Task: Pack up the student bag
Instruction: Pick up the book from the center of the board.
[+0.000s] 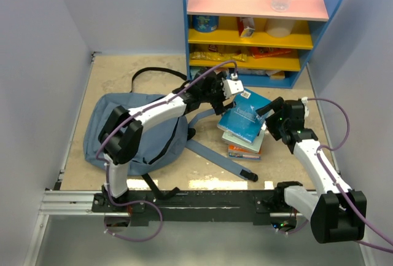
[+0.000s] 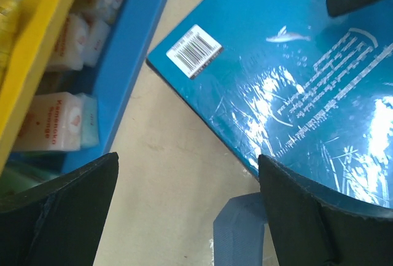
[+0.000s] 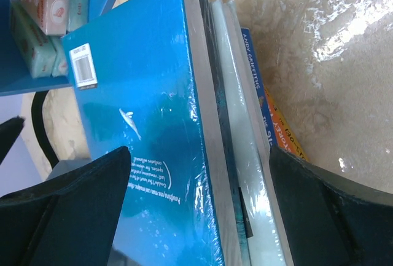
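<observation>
Operator: Entry one, the bag. Where is it?

Stock-keeper: Student bag [image 1: 132,134]: grey-blue, lying flat on the surface [image 1: 116,75], left of centre. One padded strap [image 1: 224,158] trails out towards the books. I cannot tell whether its mouth is open.

Operator: Entry two?

Stock-keeper: Stack of books [image 1: 244,132]: just right of the bag, in front of the shelf [image 1: 258,39]. The top book [image 2: 295,63] is teal with a glossy wrap. It is probably your next item to pack.

Operator: And the fingers?

Stock-keeper: Left fingers [image 2: 301,211]: spread wide and holding nothing. They hover at the top book's corner, one side over the cover and the other over bare surface. Right fingers [image 3: 325,211]: also wide and empty, straddling the stack's long edge. You seem to have placed both at the edges because a book lying flat offers no grip from above.
</observation>
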You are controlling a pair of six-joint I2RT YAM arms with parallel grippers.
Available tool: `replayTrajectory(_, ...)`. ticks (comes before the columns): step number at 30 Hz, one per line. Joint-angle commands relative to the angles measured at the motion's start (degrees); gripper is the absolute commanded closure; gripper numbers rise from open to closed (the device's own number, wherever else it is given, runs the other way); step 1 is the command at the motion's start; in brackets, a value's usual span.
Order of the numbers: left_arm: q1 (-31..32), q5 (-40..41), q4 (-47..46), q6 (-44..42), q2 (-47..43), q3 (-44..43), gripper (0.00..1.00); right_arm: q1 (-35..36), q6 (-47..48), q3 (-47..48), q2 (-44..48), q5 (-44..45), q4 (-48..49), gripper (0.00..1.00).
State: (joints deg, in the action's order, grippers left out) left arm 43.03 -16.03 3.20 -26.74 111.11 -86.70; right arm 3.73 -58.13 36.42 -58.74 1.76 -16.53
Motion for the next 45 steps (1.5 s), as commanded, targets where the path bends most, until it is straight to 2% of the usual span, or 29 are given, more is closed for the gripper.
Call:
replayTrajectory(1, 0.13, 2.85, -1.62, -4.37, 4.02, -2.60, 0.00, -0.04, -1.11, 0.41, 1.09, -1.06, 2.12, 0.03)
replayTrajectory(9, 0.22, -0.40, -3.82, -1.56, 3.59, -2.51, 0.00, -0.12, -1.64, -0.74, -0.84, -1.67, 5.10, 0.03)
replayTrajectory(18, -2.77, 1.63, -3.29, -3.14, 1.74, -0.50, 0.00, -0.47, -0.93, -2.50, -1.55, -2.81, 6.51, 0.04)
replayTrajectory(29, 3.03, -2.51, -3.47, -0.86, 1.74, -0.76, 0.00, -0.56, -1.90, -3.46, -2.34, -5.10, 9.58, 0.05)
replayTrajectory(39, 4.52, -4.27, -1.27, -1.12, 2.44, -0.32, 0.00, -0.56, -4.54, -8.12, -1.91, -8.96, 15.56, 0.12)
replayTrajectory(45, 6.98, -4.71, -0.57, -0.59, 4.46, -3.04, 0.00, -0.65, -4.19, -7.16, 1.69, -8.18, 12.41, 0.14)
